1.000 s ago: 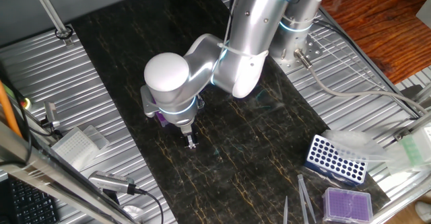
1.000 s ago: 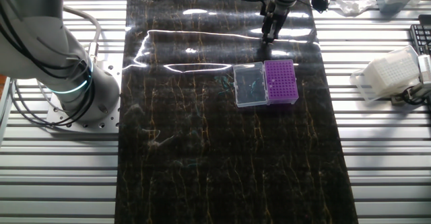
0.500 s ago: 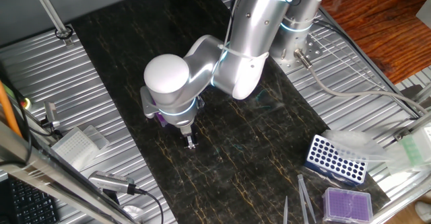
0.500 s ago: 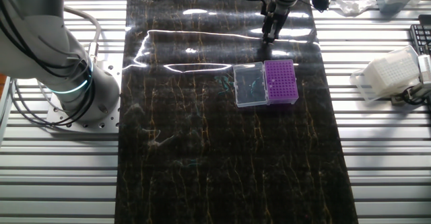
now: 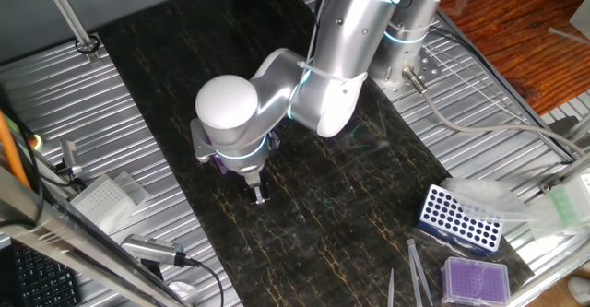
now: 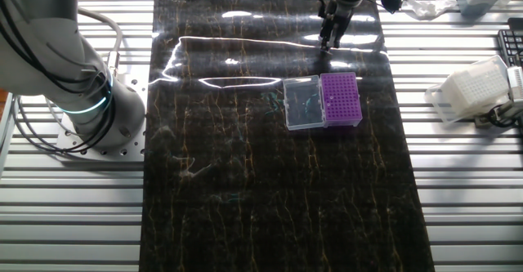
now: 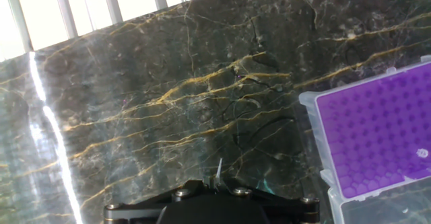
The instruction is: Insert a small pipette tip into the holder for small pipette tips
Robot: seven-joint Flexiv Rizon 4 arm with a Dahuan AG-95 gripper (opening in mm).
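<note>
My gripper (image 5: 260,194) hangs over the dark marble mat, fingers pointing down; in the other fixed view it (image 6: 327,42) is beyond the far side of the holder. In the hand view the gripper (image 7: 217,181) is shut on a small pipette tip (image 7: 219,169), a thin pale sliver sticking out between the jaws. The holder for small pipette tips (image 7: 377,133) is a deep-purple gridded box at the right, apart from the tip. It also shows in the other fixed view (image 6: 340,98) with its clear lid flap (image 6: 303,103) open beside it. My arm hides most of the holder (image 5: 221,162).
A blue rack with white holes (image 5: 458,219), a paler purple box (image 5: 475,279) and long grey pointed sticks (image 5: 415,270) lie at the lower right. A white tip box (image 5: 103,196) sits left of the mat on the ribbed metal table. The robot base (image 6: 82,100) stands at the upper right.
The gripper has shifted only slightly, still shut on the tip. The holder has not moved.
</note>
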